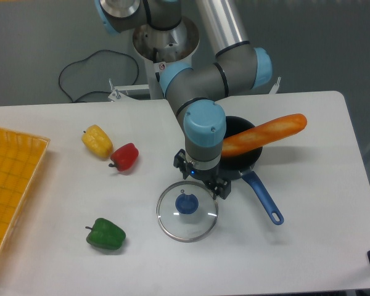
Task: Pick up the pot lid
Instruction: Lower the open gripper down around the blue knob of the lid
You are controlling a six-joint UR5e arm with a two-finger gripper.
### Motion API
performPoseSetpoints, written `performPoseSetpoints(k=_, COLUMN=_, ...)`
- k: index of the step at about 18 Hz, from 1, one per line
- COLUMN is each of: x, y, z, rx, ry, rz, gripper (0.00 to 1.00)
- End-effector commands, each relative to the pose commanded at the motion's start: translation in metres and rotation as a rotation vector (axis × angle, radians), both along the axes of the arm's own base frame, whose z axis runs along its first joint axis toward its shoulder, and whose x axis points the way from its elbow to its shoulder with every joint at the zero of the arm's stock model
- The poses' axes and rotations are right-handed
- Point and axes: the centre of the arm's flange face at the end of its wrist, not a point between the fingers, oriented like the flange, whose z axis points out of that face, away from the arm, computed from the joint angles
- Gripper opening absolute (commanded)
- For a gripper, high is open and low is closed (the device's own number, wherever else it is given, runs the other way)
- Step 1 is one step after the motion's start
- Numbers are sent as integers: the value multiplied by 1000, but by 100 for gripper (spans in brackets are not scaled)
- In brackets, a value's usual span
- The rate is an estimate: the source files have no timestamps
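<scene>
One pan [256, 161], orange object [277, 131] inside, lid [187, 206] beside

Under my end effector [203, 184], itself matt dark plastic and metal by its look, I list: one pot lid [201, 229], clear, smooth and glassy, with a thin shiny metallic rim and a smooth blue plastic-looking knob [187, 204]; one pot [235, 125], smooth and dark, with a blue plastic-looking handle [263, 198]. Also in my inventory: green pepper [105, 234], red pepper [124, 156] and yellow pepper [97, 141], all smooth with a glossy sheen; baguette [277, 131], crusty-looking; basket [13, 185], yellow and plastic-looking; surface [135, 268], pale, smooth and matt.
</scene>
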Motion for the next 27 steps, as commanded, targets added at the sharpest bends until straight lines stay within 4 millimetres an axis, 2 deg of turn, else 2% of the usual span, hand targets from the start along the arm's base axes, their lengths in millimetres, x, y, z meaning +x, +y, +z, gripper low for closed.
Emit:
performPoseSetpoints(k=3, x=1, y=2, z=-5, rx=-3, ry=-8, rz=102, gripper=100)
performPoseSetpoints(k=6, x=-1, y=12, z=-12, rx=27, ry=15, rz=202, gripper=100)
performPoseSetpoints(k=10, x=1, y=17, z=-17, rx=33, ry=20, rz=191, gripper=100)
performPoseSetpoints(k=14, x=9, y=26, z=-35, rx=-12, ry=25, rz=175, gripper=100)
performPoseSetpoints(k=20, x=10, y=26, z=-42, rx=-13, ry=9, rz=186, gripper=100)
performPoseSetpoints(k=27, x=8, y=28, z=-48, rx=-8, ry=8, rz=330, gripper=100)
